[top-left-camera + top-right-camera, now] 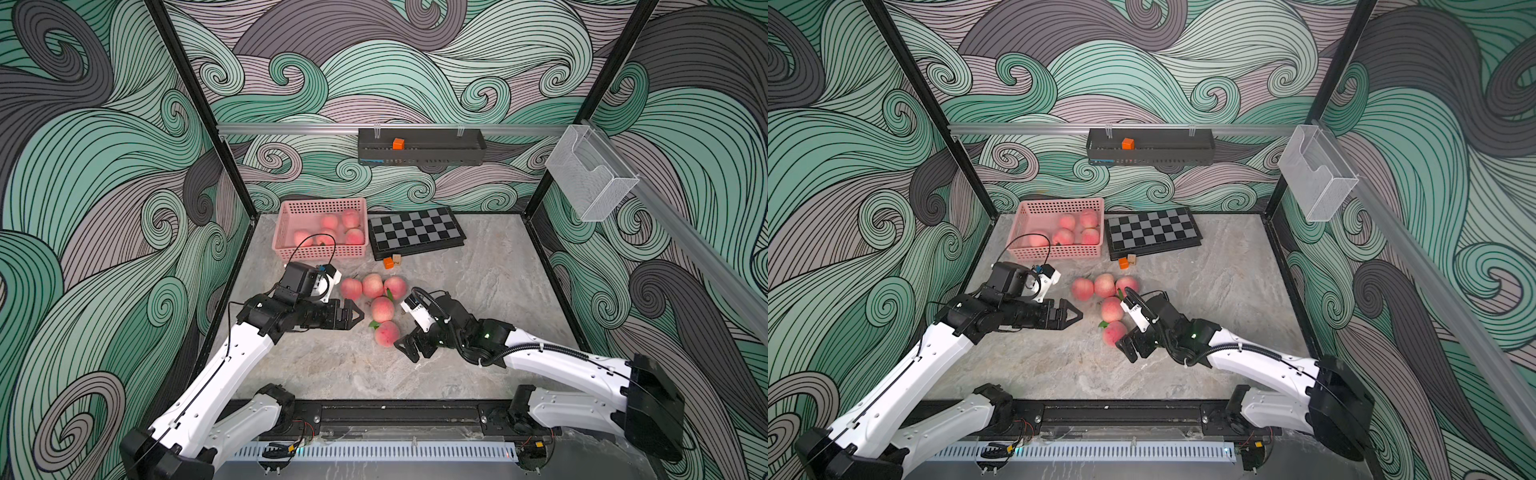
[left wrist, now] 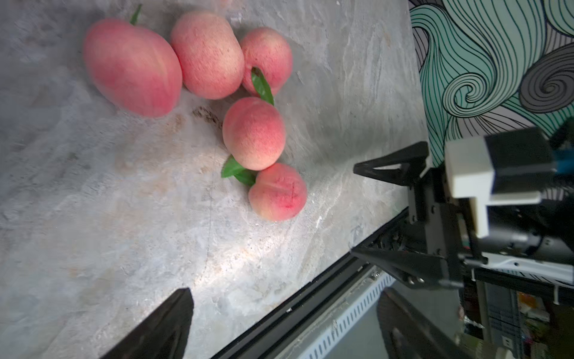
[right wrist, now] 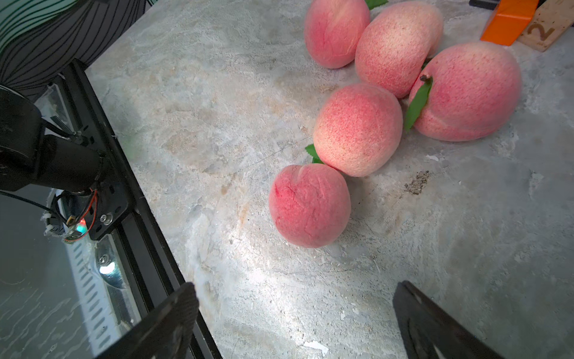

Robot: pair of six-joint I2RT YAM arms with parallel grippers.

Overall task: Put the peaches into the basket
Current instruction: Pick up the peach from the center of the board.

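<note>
Both jaws are wide open and empty. The right gripper [image 1: 409,349] sits just beside the nearest peach [image 1: 387,333], probably lined up to grab it. The left gripper [image 1: 358,316] hangs near the cluster. 5 peaches [image 1: 372,285] lie on the table [image 1: 478,291], and roughly 5 more sit in the basket [image 1: 320,252], though a cable blocks the count.

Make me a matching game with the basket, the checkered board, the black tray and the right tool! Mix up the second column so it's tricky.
Things:
1. basket
2. checkered board
3. black tray
4. right tool

Clues:
A. open, close to a peach on the table
B. pink, with peaches inside
C. hanging up high, holding an orange cube
D. grey and black squares, lying flat

Pairs: 1-B, 2-D, 3-C, 4-A
</note>
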